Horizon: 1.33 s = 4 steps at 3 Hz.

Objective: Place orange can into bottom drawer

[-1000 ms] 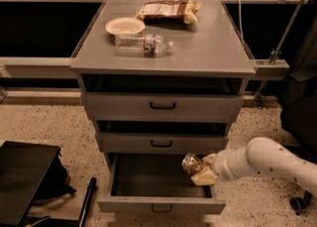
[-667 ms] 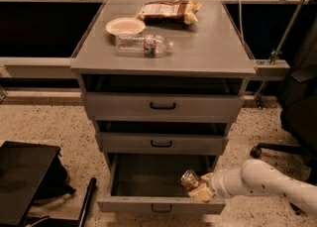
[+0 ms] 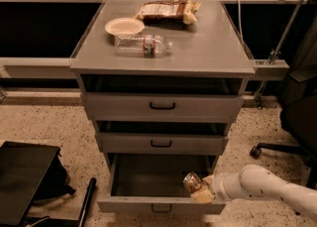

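The bottom drawer [image 3: 148, 203] is pulled open below two shut grey drawers. My gripper [image 3: 200, 190] comes in from the right on a white arm and reaches over the drawer's front right corner. It is shut on the orange can [image 3: 192, 181], which is tilted with its silver end up, above the drawer just behind the front panel. The drawer's inside looks dark and bare.
On the cabinet top [image 3: 208, 47] lie a clear water bottle [image 3: 142, 44], a small white bowl [image 3: 124, 26] and a brown snack bag [image 3: 167, 10]. A black case [image 3: 25, 181] lies on the floor at left. An office chair base [image 3: 277, 147] stands at right.
My gripper has moved down with the can, from above the drawer's right side to low over its front right corner.
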{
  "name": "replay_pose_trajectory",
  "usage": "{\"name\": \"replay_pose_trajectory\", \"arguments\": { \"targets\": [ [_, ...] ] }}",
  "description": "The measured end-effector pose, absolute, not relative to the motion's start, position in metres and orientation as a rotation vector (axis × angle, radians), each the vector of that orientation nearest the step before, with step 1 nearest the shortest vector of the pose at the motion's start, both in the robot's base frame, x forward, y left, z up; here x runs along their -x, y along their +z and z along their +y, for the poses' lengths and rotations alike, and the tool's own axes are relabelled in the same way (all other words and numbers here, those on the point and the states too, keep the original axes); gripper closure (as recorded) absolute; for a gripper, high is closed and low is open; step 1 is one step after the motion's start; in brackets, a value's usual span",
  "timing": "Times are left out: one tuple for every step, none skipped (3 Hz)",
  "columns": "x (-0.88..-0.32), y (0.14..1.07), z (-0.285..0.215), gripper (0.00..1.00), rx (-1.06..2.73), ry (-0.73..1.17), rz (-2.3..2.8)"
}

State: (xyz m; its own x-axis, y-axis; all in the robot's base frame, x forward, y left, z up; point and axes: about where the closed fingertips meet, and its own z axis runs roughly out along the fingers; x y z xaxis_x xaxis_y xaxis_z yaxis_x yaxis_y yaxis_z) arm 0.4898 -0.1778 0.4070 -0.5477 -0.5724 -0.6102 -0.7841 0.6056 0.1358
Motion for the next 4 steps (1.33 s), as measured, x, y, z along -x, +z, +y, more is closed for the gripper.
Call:
{"name": "replay_pose_trajectory", "arguments": {
  "targets": [
    [-0.517, 0.364, -0.184, 1.00, 1.102, 0.458, 2.309],
    [-0.560, 0.325, -0.178, 1.00, 1.101, 0.433, 2.307],
    [-0.613, 0.300, -0.159, 1.00, 1.087, 0.450, 2.296],
    [-0.647, 0.283, -0.141, 1.00, 1.093, 0.503, 2.272]
  ]
}}
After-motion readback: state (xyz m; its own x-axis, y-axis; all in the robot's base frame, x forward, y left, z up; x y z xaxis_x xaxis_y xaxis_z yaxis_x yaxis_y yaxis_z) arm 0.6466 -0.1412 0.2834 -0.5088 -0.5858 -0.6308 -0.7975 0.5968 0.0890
